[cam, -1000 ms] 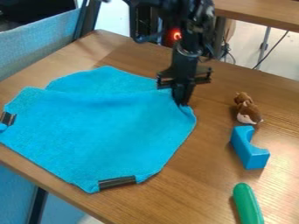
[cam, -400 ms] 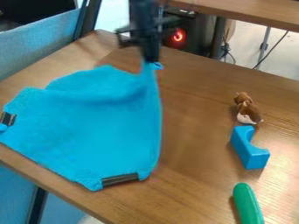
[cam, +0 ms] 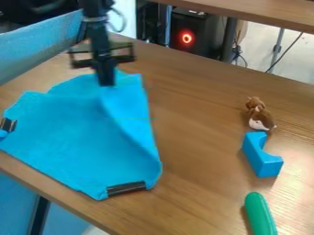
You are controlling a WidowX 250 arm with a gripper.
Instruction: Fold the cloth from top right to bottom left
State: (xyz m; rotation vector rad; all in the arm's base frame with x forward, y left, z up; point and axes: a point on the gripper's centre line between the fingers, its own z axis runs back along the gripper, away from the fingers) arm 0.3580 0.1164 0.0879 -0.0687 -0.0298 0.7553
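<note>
1. Brown wood-grain table [cam: 202, 151], stretching across most of the frame.
2. Bright blue cloth [cam: 73, 137], spread from the left edge to the centre; its upper tip lies at the upper left of the frame. A raised fold runs from below the pincer [cam: 106, 85] down toward the cloth's lower right corner.
3. Blue fabric panel [cam: 40, 46], at the upper left of the frame, beyond the table's edge.
4. Black robot arm [cam: 95, 27], coming in from the top edge, left of centre. Its pincer points down onto the cloth's upper part, closed, with cloth pinched at the tips.
5. Black box [cam: 196, 27] with a glowing red ring [cam: 187, 38], top centre, behind the table.
6. Blue block [cam: 262, 158] with a curved notch, right side.
7. Green rounded object [cam: 260, 213], lower right, meeting the bottom edge.
8. Brown-and-white toy animal [cam: 260, 115], just above the block.
9. Dark strip [cam: 126, 188], on the cloth's lower edge.
10. Smaller dark piece [cam: 8, 124], at the cloth's left edge.
</note>
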